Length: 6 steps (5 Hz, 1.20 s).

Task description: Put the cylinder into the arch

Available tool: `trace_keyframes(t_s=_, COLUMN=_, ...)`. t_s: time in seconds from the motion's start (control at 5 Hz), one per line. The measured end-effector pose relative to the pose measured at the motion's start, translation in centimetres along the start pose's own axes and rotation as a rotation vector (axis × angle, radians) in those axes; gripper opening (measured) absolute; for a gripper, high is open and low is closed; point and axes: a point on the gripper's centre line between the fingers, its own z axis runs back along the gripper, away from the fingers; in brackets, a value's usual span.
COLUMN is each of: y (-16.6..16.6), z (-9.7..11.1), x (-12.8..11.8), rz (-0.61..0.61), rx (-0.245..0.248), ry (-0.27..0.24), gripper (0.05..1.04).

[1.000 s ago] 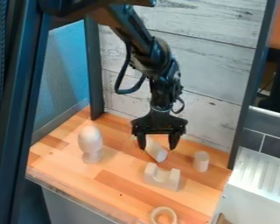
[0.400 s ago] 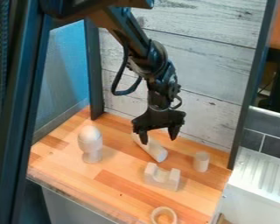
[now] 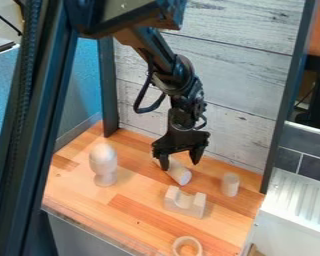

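The cylinder [image 3: 180, 175] lies on its side on the bench [image 3: 132, 220], just far of the arch [image 3: 184, 207]. It looks like wood: probably light, stiff and hard to break, but smooth and apt to roll if nudged. Best hold is across its middle, squarely on both long sides. The claw [image 3: 180, 165] is open above it, fingers spread. The arch's notch serves as a cradle; the cylinder sits outside it.
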Motion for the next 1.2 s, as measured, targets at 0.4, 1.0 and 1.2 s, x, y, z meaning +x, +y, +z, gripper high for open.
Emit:
trace_keyframes(t_s=0.4, y=-0.1, z=-2.6, x=-0.1, rz=-0.02, rx=0.045, ry=0.024, gripper=0.964)
trace_keyframes(t_s=1.0, y=-0.6, z=-0.4, x=-1.0, rz=-0.318, rx=-0.108, ry=0.021, gripper=0.592)
trace_keyframes(t_s=1.2, y=-0.7, z=1.8, x=-0.3, rz=-0.374, rx=-0.177, ry=-0.025, gripper=0.592)
